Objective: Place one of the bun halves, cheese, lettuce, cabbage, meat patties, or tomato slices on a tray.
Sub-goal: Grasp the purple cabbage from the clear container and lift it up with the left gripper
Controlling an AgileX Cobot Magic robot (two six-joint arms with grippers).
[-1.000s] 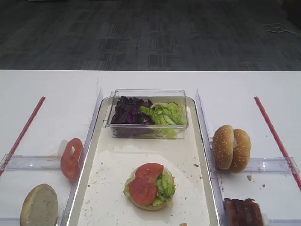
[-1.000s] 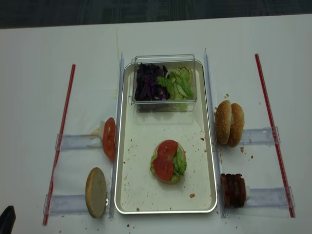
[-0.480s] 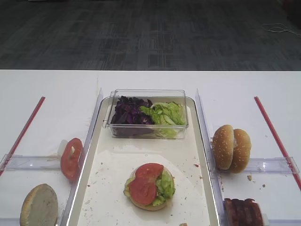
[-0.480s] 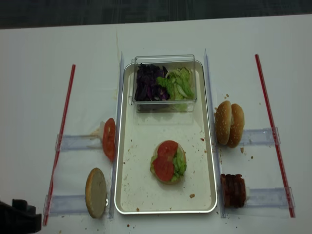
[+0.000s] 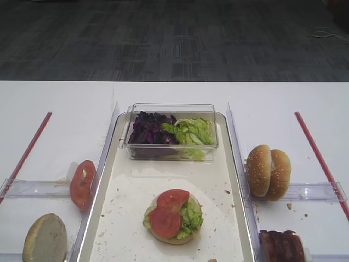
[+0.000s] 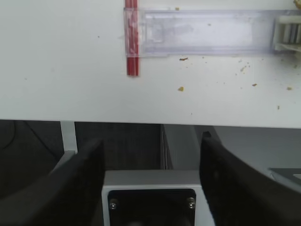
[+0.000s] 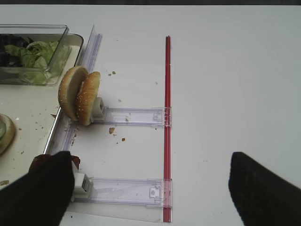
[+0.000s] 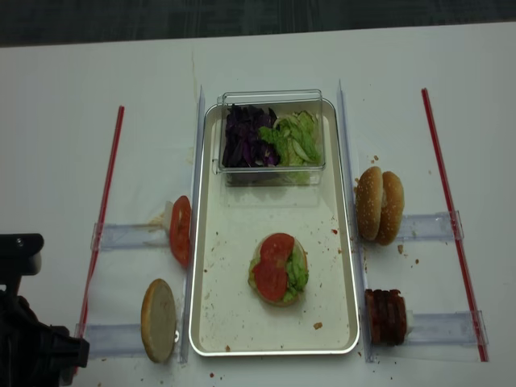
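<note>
On the tray (image 5: 229, 180) lies a bun base topped with lettuce (image 5: 192, 214) and two tomato slices (image 5: 166, 213). Cabbage (image 5: 150, 130) and more lettuce fill a clear box (image 5: 170, 108) at its far end. Left of the tray stand a tomato slice (image 5: 82, 184) and a bun half (image 5: 45, 239). Right of it stand two bun halves (image 5: 268, 171) and meat patties (image 5: 282, 245). No cheese is in view. My left gripper (image 6: 151, 141) is open over the table's front edge. My right gripper (image 7: 155, 197) is open in front of the patty rail (image 7: 127, 190).
Red strips (image 8: 103, 210) (image 8: 450, 210) run along both outer sides of the table. Clear rails (image 8: 129, 235) (image 8: 427, 226) hold the upright food. My left arm (image 8: 32, 347) lowers at the near left corner. Crumbs dot the tray and the table beside it.
My left arm has come further into the overhead view at the near left corner, lowering toward the table. The food and the right gripper have not moved.
</note>
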